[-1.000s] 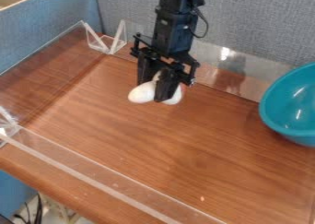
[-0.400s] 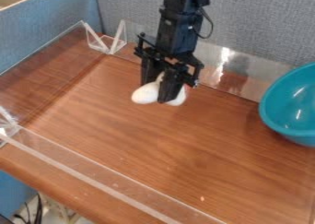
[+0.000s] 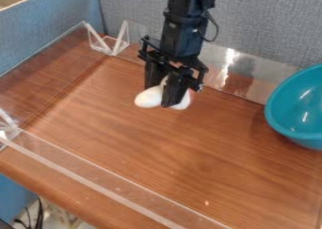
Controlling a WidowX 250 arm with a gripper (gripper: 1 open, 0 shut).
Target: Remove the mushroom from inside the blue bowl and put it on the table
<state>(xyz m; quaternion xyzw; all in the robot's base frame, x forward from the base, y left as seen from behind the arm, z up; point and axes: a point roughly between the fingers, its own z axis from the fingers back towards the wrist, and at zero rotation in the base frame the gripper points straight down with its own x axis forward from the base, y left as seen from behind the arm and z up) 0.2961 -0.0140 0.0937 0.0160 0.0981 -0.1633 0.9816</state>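
Observation:
The cream-white mushroom [image 3: 153,97] sits low at the wooden table [image 3: 138,148], near the back centre, with my gripper [image 3: 170,94] shut on it from above. The black fingers [image 3: 184,88] come straight down around it, and I cannot tell whether the mushroom touches the wood. At the right edge of the view stands the teal-blue bowl [image 3: 298,108], well apart from the gripper, and what I see of its inside holds nothing.
Low clear acrylic walls [image 3: 75,171] edge the tabletop at front, left and back. A clear acrylic bracket [image 3: 107,38] stands at the back left corner. Grey partition panels rise behind the table.
The gripper and the mushroom have shifted slightly to the right; otherwise nothing has visibly moved.

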